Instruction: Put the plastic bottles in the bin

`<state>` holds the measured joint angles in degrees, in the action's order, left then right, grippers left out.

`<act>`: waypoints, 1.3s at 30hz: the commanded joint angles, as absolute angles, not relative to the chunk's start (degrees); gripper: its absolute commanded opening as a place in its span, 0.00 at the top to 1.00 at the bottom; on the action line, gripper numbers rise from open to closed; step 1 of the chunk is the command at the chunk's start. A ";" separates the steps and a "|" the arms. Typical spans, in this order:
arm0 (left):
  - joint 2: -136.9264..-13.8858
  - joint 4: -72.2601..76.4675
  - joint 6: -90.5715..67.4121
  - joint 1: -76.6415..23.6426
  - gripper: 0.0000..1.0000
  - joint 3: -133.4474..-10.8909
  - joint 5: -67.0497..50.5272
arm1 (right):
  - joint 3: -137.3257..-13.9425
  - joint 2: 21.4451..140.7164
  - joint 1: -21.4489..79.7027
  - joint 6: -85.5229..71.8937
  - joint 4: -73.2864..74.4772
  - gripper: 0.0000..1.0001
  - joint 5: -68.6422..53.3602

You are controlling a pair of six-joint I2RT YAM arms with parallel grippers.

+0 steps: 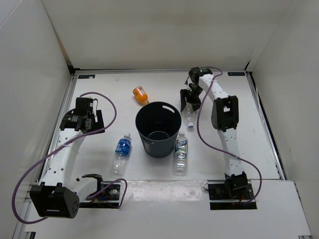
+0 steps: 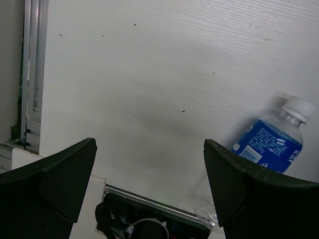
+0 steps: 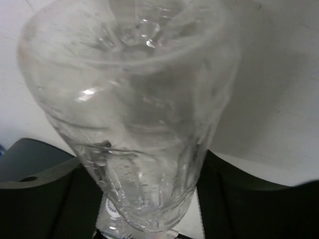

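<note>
Right fingers (image 1: 191, 105) are gripping the clear unlabelled bottle (image 1: 189, 118) just right of the bin (image 1: 138, 122) rim, the bottle's long axis pointing toward the arm bases. The bin is lying to the left of it. Left fingers (image 1: 98, 122) are hanging wide apart, well off on the far side of the counter (image 1: 259, 129).

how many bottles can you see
4: orange bottle behind the bin, blue-labelled bottle left of it, white-blue-labelled bottle at its right, clear bottle in the right hand. None seen inside.

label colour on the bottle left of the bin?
Blue with white print; the bottle shows best in left wrist view.
</note>
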<state>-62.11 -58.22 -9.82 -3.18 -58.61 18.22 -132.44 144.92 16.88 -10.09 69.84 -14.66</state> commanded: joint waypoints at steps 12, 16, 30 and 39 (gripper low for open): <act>-61.79 -55.90 -9.40 -3.43 0.01 -59.06 18.81 | -140.62 143.36 12.67 -13.00 71.99 0.87 -17.75; -62.31 -54.93 -9.67 -3.34 0.01 -59.24 19.60 | -140.98 135.73 9.06 -14.50 65.07 1.00 -25.04; -64.51 -46.24 -15.38 -3.43 0.01 -58.71 15.47 | -123.53 108.39 6.23 -23.02 37.20 1.00 -58.87; -66.80 -47.37 -19.52 -3.43 0.01 -58.97 8.35 | -125.16 103.10 18.71 -3.09 49.19 1.00 -61.87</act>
<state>-66.94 -47.37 -18.04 -3.18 -58.54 12.36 -124.31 103.98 15.81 -12.21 43.48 -58.70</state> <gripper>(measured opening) 0.991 0.603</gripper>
